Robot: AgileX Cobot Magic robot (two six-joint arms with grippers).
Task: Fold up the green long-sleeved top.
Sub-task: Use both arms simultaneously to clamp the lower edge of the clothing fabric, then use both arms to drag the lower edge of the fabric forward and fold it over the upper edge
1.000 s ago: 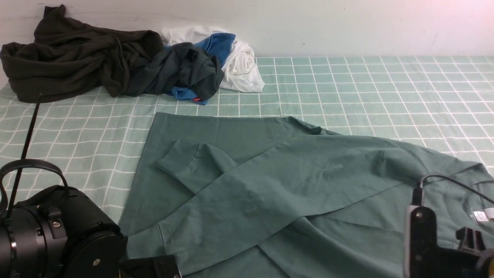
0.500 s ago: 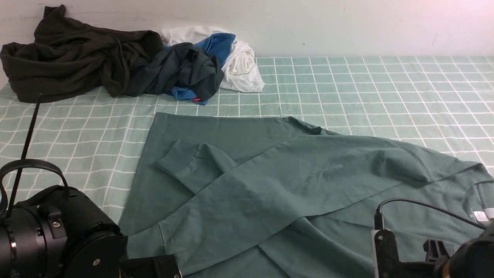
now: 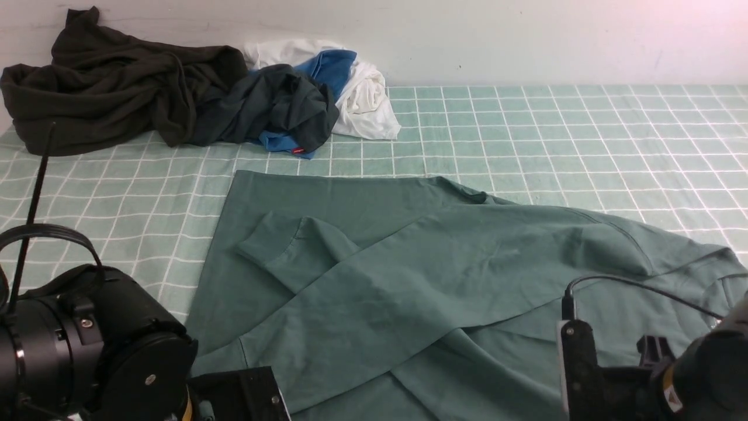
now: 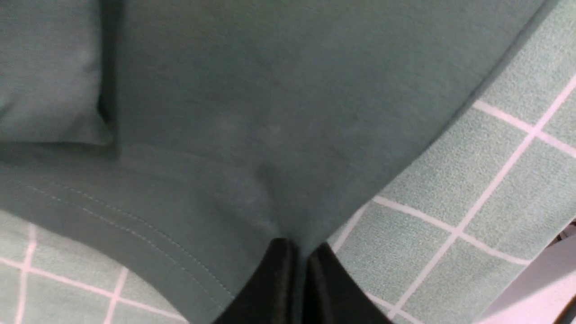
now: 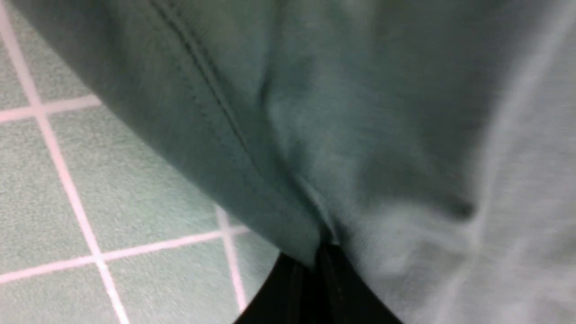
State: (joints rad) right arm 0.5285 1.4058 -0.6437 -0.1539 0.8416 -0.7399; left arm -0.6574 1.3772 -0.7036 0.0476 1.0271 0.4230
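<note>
Front: from bench [image 3: 584, 128] near edge, facing wall [image 3: 526, 41], wide.
Wrists: very close over top [image 4: 270, 112].
Shared: top, bench.

Top [image 3: 409, 280]: near edge and right end cut off by the front view's lower and right edges; near corners hidden behind left arm [image 3: 87, 345] and right arm [image 3: 643, 380].
Left gripper [image 4: 300, 254]: only its tips show in its wrist view; fingers cut off in the front view.
Right gripper [image 5: 317, 258]: likewise tips only; its wrist view is blurred and the fabric detail smeared.
Blue garment [image 3: 330, 67]: mostly buried under grey garment [image 3: 280, 105].
Red tag [image 3: 298, 150]: too small to read.
</note>
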